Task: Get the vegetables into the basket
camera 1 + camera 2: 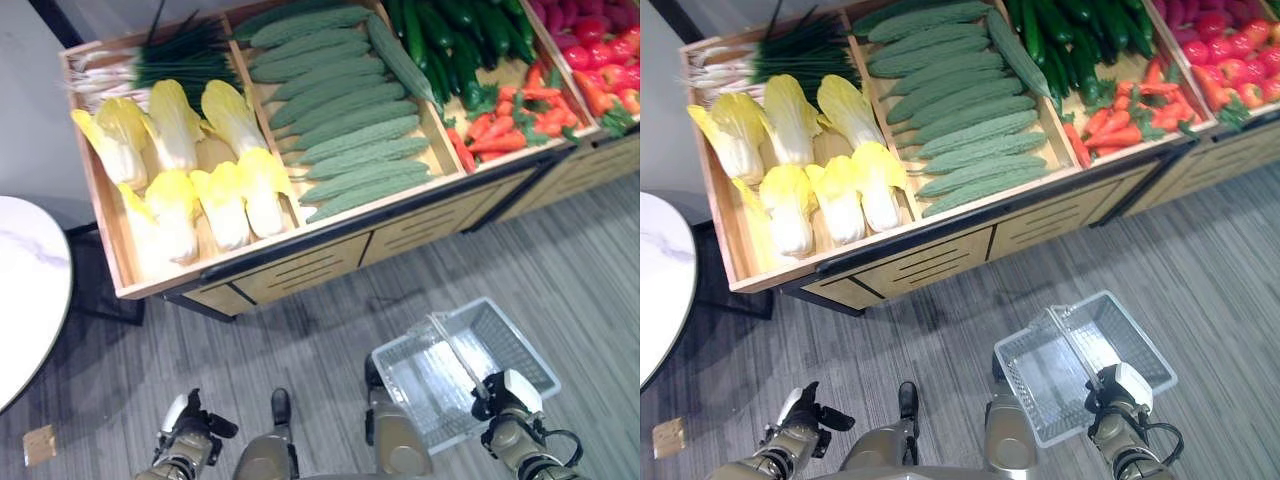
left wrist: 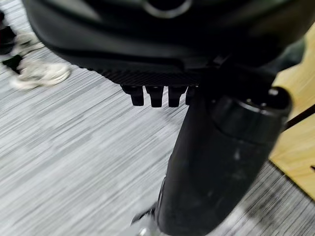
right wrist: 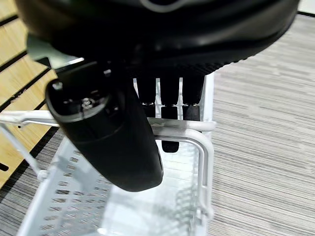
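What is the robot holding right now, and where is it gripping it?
The right hand holds the white basket by its handle, fingers curled round the bar. The left hand holds nothing, fingers curled.

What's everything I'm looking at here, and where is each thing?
Cabbages: several, yellow and white, left compartment of the stand.
Spring onions: one bunch, green and white, behind the cabbages.
Bitter gourds: many, pale green, second compartment.
Cucumbers: many, dark green, third compartment, rear.
Carrots: a pile, orange, in front of the cucumbers.
Red vegetables: many, far-right compartment.
Stand: one, light wood.
Basket: one, white plastic, empty, above the floor.
Round table: one, white, far left.
Left hand: dark, empty, fingers curled.
Right hand: dark, curled round the basket's rim.
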